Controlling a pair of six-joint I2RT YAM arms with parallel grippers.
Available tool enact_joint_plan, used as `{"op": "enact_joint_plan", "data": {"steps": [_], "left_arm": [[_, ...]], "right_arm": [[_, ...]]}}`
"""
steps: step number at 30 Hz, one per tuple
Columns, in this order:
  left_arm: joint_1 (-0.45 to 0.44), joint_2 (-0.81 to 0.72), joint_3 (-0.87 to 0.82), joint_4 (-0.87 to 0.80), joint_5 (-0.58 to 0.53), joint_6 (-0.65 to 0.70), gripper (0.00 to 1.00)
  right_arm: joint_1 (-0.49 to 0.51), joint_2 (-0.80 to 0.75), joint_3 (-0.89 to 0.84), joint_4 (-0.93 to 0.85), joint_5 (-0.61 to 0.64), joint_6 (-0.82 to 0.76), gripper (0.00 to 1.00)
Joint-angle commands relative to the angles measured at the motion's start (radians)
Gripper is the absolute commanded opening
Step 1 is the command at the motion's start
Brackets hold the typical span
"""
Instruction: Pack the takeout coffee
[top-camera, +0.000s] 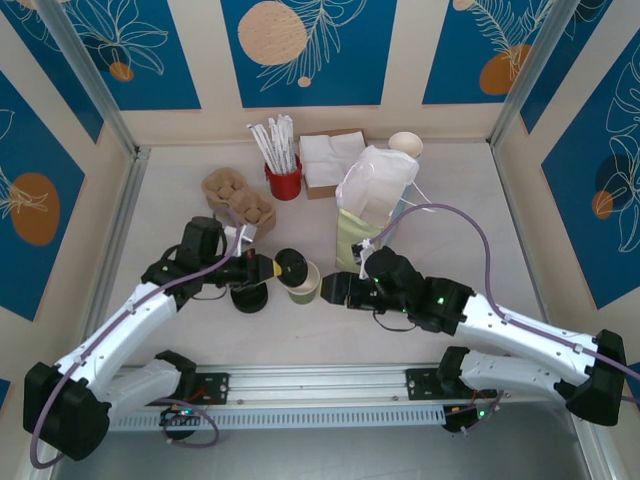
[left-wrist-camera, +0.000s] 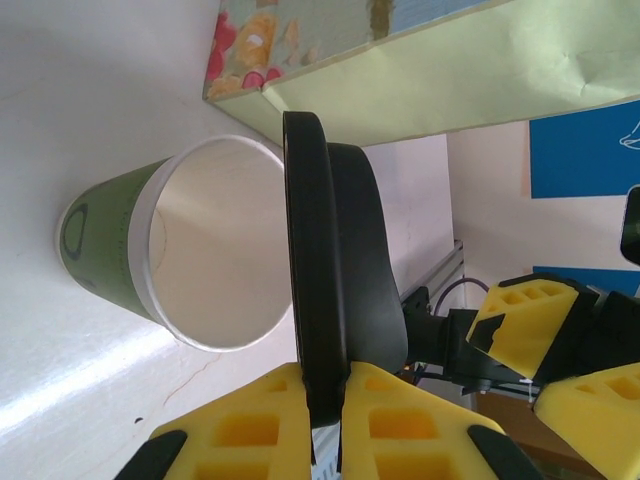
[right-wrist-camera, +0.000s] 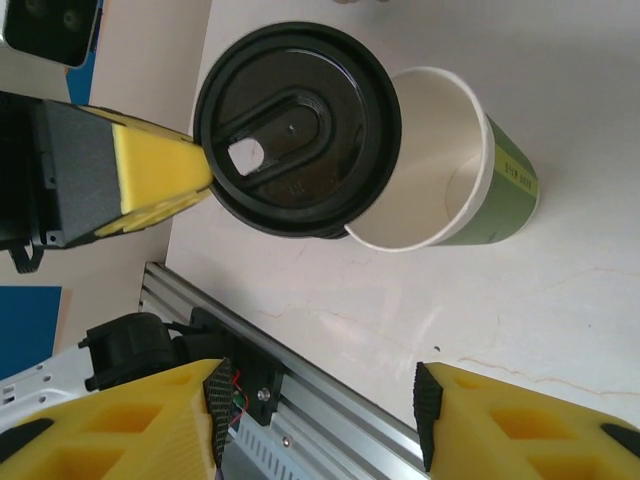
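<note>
The white table is carrying an open green-sided coffee cup, which is standing upright between the jaws of the left gripper and those of the right gripper. A black round piece is sitting just beside the left jaws, on their near side. Beyond them a cardboard cup carrier is lying flat, and a red holder of straws is standing farther off. A pale green bag is standing beyond the right jaws.
</note>
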Motion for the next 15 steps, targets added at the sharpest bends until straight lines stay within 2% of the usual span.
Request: {"op": "enact_joint_plan", "data": {"steps": [1,5,11,15], "left_arm": [[0.017,0.017,-0.024,0.061,0.054,-0.026,0.11],[0.02,0.032,-0.036,0.084,0.071,-0.027,0.12],[0.021,0.051,-0.067,0.136,0.087,-0.04,0.12],[0.023,0.061,-0.081,0.159,0.087,-0.043,0.13]], "right_arm": [[-0.008,0.038,0.002,0.032,0.033,0.018,0.52],[-0.017,0.094,0.022,0.008,0.03,0.077,0.52],[-0.023,0.161,0.048,0.024,0.014,0.082,0.52],[-0.027,0.182,0.051,0.031,0.017,0.1,0.57]]}}
